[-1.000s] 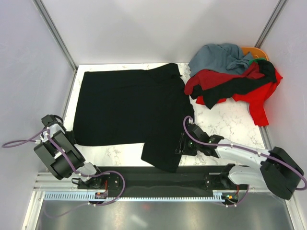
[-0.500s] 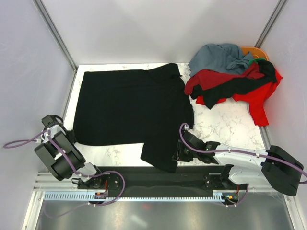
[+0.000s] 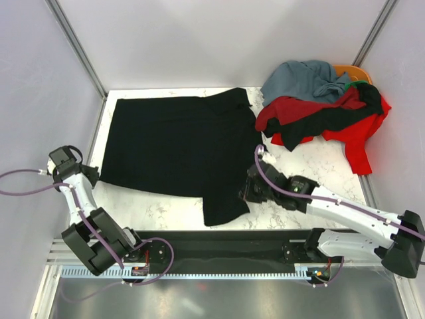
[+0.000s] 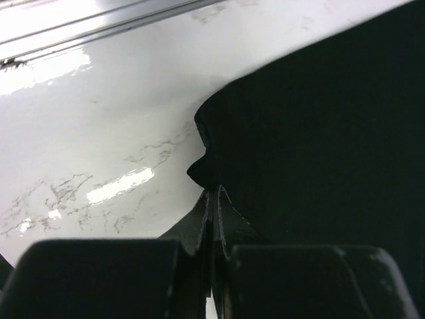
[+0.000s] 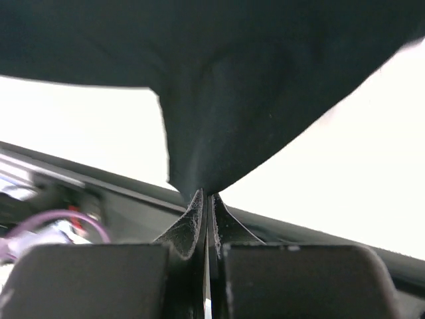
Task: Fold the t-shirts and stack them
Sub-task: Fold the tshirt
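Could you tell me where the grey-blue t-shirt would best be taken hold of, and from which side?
Probably a raised fold on its crumpled top, coming straight down from above. The grey-blue t-shirt lies bunched on the far side of the pile with nothing over it; its near edge meets the red t-shirt, so a sideways approach might drag that along.

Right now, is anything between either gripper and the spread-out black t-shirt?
Nothing visible stands between them. The left gripper is shut on the black t-shirt at its near left corner, and the right gripper is shut on its near right edge.
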Controlling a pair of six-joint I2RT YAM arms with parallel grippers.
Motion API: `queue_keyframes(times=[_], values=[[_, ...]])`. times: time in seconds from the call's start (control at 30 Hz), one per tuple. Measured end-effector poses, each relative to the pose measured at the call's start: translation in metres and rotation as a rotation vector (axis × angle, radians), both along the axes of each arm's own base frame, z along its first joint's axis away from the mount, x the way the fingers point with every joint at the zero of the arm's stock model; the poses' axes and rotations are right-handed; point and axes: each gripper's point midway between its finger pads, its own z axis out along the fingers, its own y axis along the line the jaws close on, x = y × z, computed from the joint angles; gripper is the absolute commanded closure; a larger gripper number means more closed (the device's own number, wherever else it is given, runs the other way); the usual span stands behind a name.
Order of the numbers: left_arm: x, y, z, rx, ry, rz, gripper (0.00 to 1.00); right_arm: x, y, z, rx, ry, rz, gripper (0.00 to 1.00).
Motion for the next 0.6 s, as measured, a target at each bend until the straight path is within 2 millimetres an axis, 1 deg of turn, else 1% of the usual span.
queue_keyframes(times=[0.03,0.07,0.1,0.2,0.33,0.47,0.57,0.6], values=[[0.005,0.0,0.007,0.017,-0.006,-0.023,0.98,0.009,0.005,0.015,0.011,-0.026,-0.003,1.0],[0.009,-0.001,0.013,0.029,-0.009,-0.045,0.98,0.017,0.007,0.025,0.012,-0.042,-0.011,1.0],[0.012,-0.003,0.018,0.039,-0.01,-0.066,0.98,0.029,0.009,0.037,0.014,-0.063,-0.02,1.0],[0.025,-0.009,0.03,0.057,-0.007,-0.121,0.98,0.064,0.004,0.053,-0.011,-0.1,-0.064,1.0],[0.044,-0.012,0.035,0.062,0.022,-0.178,0.98,0.106,-0.009,0.055,-0.081,-0.102,-0.106,1.0],[0.062,-0.013,0.029,0.041,0.068,-0.216,0.98,0.143,-0.013,0.055,-0.125,-0.095,-0.117,1.0],[0.08,-0.007,0.024,0.037,0.114,-0.238,0.98,0.172,-0.015,0.056,-0.14,-0.089,-0.123,1.0],[0.088,-0.003,0.022,0.032,0.137,-0.245,0.98,0.185,-0.016,0.058,-0.138,-0.088,-0.127,1.0]])
